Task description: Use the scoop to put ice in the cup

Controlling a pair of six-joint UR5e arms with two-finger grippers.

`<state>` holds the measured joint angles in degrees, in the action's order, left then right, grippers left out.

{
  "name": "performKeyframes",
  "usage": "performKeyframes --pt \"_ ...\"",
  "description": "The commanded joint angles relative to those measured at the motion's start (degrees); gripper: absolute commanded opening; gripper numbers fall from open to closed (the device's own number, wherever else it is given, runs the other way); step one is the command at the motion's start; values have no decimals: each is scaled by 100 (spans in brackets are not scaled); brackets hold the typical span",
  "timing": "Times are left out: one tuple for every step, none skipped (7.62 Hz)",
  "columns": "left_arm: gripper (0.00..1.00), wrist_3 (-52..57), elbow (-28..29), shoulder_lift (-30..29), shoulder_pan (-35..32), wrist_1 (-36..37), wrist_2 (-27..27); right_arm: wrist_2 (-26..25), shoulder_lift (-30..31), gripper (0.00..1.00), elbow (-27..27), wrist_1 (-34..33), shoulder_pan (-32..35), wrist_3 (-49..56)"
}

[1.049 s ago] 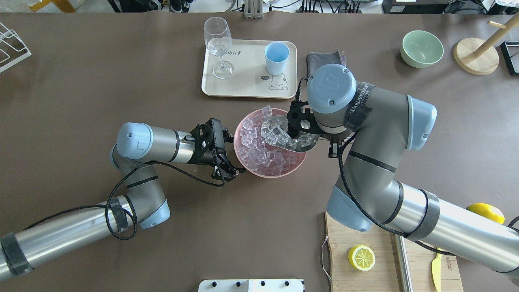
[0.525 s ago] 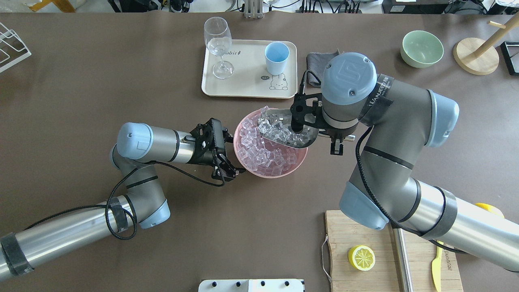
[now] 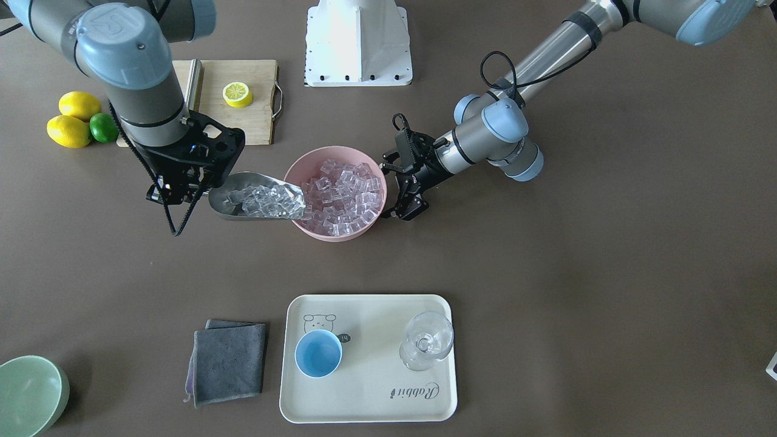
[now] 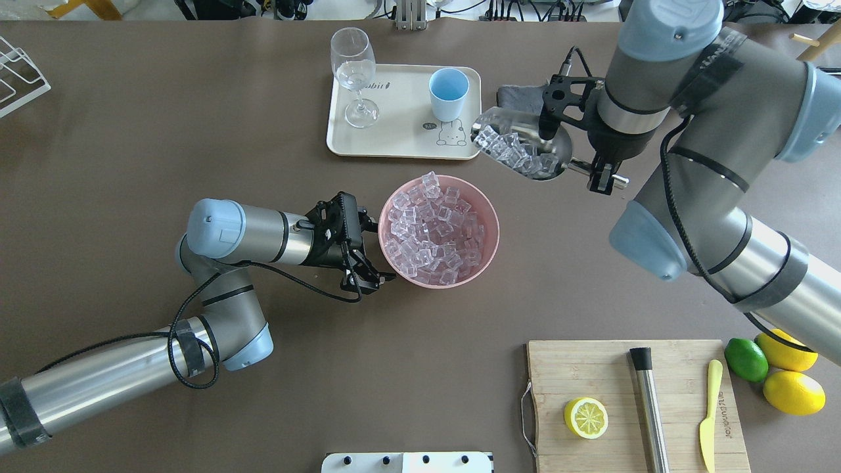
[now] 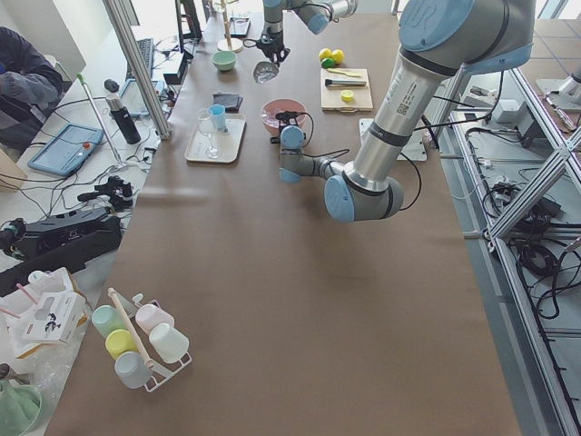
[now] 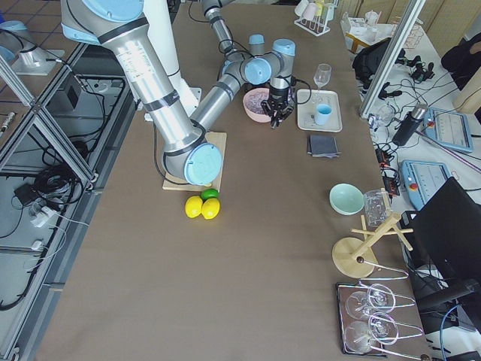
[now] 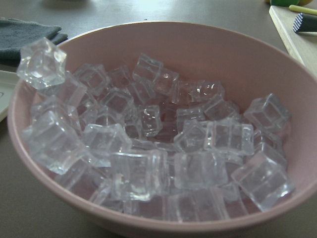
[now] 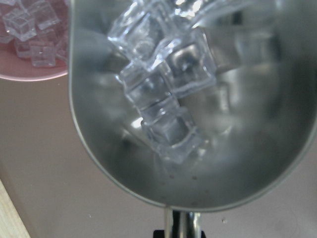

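**One loaded scoop, its mouth aimed at the cup**

Your right gripper (image 4: 594,169) is clamped on the short handle of the scoop (image 4: 557,150), and the trough carries a heap of ice (image 4: 509,148). The scoop's long axis runs from the handle, on the robot's right, to the open lip, further forward and to its left. That line points roughly at the cup (image 4: 449,92).

The cup stands upright and looks empty near the right edge of the tray (image 4: 401,125), beyond the lip and apart from it. The overhead view puts the lip at the tray's edge, but the front-facing view puts it by the pink bowl (image 4: 489,230). So you likely hold the scoop high, and its true place over the table is hard to tell.

The right arm is the nearer one. Your left gripper (image 4: 371,255) is spread beside the bowl's rim and holds nothing. I cannot tell whether it touches the rim.
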<state>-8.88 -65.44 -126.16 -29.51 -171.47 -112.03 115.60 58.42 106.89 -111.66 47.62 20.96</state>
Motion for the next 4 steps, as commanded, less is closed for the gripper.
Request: performKeyframes --pt "98 17 -518 405 -133 356 5 1206 -15 0 -639 -355 1140 -39" --pt "98 44 -1105 721 -152 1030 5 1541 -154 0 -973 -714 1388 -48" --pt "98 44 -1537 951 -222 1489 -3 1657 -399 0 -1316 -1013 1486 -74" --pt "98 44 -2273 1257 -301 2442 23 1659 -706 0 -1615 -1234 1487 -153"
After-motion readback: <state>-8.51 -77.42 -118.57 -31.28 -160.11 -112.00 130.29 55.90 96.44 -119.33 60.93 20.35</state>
